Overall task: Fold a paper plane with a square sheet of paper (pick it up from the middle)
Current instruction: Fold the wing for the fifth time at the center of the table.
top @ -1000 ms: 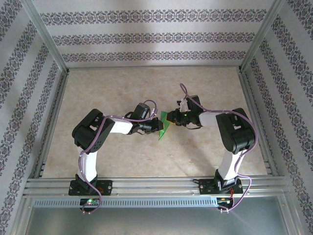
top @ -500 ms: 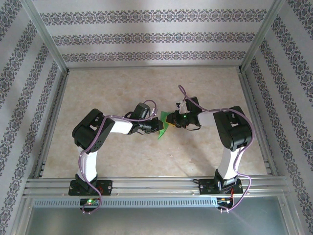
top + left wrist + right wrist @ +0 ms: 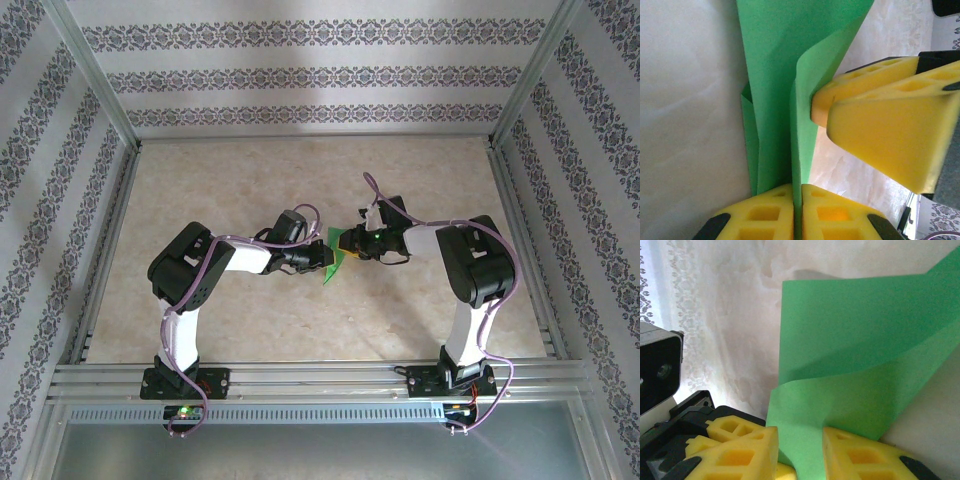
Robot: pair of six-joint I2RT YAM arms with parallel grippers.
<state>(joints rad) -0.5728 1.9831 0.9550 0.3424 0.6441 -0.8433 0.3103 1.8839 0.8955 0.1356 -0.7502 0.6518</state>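
The bright green sheet of paper hangs between the two grippers above the table's middle, folded into a narrow shape with its point toward the near side. My left gripper is shut on it: in the left wrist view its pads pinch a folded edge of the paper, whose layers fan apart beyond them. My right gripper faces it from the right. In the right wrist view its jaws stand apart, with a curled flap of the paper passing loosely between them. The right gripper's yellow fingers touch the flap's edge.
The beige marbled tabletop lies under the paper, bounded by aluminium rails and patterned walls at the back and sides. Both arm bases stand on the near rail. The two grippers are almost tip to tip.
The right gripper's jaws have parted a little around the paper flap, and its arm has shifted slightly left. The left gripper and the paper have stayed nearly still.
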